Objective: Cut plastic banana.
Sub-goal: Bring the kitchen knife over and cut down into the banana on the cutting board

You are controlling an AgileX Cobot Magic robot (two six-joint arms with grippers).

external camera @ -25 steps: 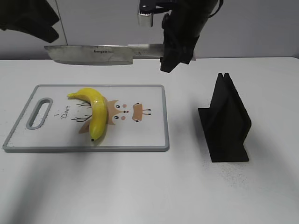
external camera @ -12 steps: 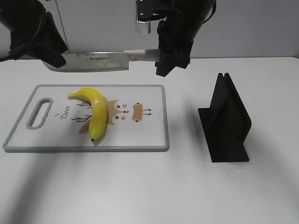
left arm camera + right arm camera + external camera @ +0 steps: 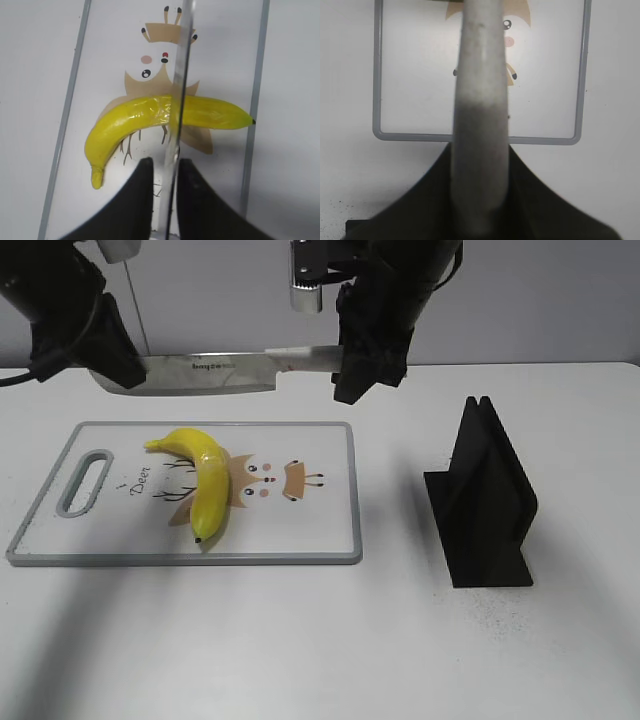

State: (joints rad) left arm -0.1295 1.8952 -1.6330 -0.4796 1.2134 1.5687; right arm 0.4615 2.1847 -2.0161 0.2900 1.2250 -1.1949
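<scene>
The plastic banana (image 3: pixel 205 480) lies on the white cutting board (image 3: pixel 320 530), stem at the far left, dark tip toward the front. A large knife (image 3: pixel 210 370) hangs level above the board's far edge. My right gripper (image 3: pixel 365 365) is shut on its pale handle (image 3: pixel 480 100). My left gripper (image 3: pixel 110 365) is at the blade tip. In the left wrist view its fingers (image 3: pixel 166 170) sit on either side of the thin blade (image 3: pixel 180 75). The blade runs across the banana (image 3: pixel 145 117) below it.
A black knife stand (image 3: pixel 485 500) stands on the white table to the right of the board. The board has a handle slot (image 3: pixel 85 480) at its left end and a grey rim (image 3: pixel 470 136).
The left arm has come down from the upper left onto the blade tip. The knife has dropped slightly and moved a little left. The banana has not moved.
</scene>
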